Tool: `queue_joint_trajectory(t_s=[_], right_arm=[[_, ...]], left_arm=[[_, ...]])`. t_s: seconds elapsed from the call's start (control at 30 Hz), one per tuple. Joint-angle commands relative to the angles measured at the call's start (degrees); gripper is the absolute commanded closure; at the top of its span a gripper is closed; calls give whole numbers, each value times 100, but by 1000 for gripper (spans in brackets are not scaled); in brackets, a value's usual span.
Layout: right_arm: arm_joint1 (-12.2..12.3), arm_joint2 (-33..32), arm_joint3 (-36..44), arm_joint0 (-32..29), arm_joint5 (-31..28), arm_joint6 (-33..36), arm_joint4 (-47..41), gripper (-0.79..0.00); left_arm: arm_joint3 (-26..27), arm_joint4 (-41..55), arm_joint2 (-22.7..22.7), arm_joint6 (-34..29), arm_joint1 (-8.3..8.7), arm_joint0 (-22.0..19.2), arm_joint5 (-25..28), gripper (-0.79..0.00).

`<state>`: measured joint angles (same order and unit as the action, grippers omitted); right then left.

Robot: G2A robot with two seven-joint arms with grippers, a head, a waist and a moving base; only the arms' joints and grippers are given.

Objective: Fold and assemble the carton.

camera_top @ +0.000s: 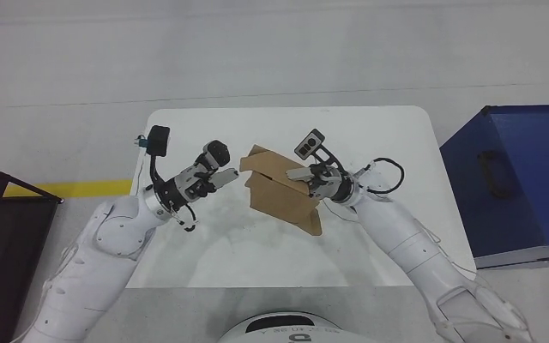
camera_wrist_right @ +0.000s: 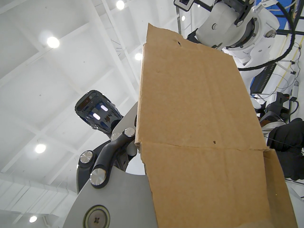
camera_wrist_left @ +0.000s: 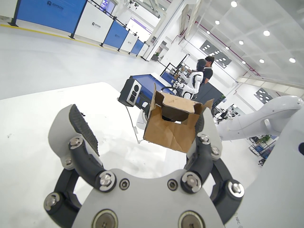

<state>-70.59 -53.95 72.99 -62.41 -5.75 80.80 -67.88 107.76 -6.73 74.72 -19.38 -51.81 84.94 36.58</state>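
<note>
**Top view.** The carton (camera_top: pixel 279 190), brown corrugated board, is at the middle of the table (camera_top: pixel 386 137). It is part-erected and tilted, with its flaps loose. The left gripper (camera_top: pixel 233 176) is at the carton's 9 o'clock, just beside its end flaps, with its fingers spread and nothing in them. The right gripper (camera_top: pixel 304 175) is at the carton's 2 o'clock, on an upper wall edge.

**Left wrist view.** The left gripper (camera_wrist_left: pixel 142 119) is released and has bare pads. The carton (camera_wrist_left: pixel 173 124) faces it with its open end, one flap bent inward. One pad is just beside a corner of the carton. I cannot tell whether the carton's lower edge rests on the table (camera_wrist_left: pixel 35 119).

**Right wrist view.** A wall panel of the carton (camera_wrist_right: pixel 194 110) runs through the jaws. One finger (camera_wrist_right: pixel 127 121) bears against the panel, while the other is hidden behind the board. Judged: clamped on the carton.

**Handling, judged.**
- The carton is light and stiff across its panels, but it hinges freely at the scores.
- The board creases or tears if pinched hard at a raw edge.
- Best hold is mid-panel near a score.
- Press flaps flat-on at their middle, not at the corners.
</note>
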Motion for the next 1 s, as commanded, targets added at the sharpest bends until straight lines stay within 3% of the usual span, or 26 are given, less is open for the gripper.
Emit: queue_joint_trajectory(t_s=[0.0,0.23,0.63,0.97], right_arm=[[-3,-14,57,-14,13,-25,50,0],[-12,-52,220,-93,27,-92,300,0],[-4,15,375,-123,290,-339,1106,0],[19,-107,469,-225,359,-340,1225,0]], left_arm=[[79,-199,7,8,-8,-15,-131,-785],[484,-869,-16,171,-59,-45,-814,-785],[704,-1328,-117,-51,-114,-65,-1201,-785],[631,-1687,-292,-162,-165,-91,-1329,-785]])
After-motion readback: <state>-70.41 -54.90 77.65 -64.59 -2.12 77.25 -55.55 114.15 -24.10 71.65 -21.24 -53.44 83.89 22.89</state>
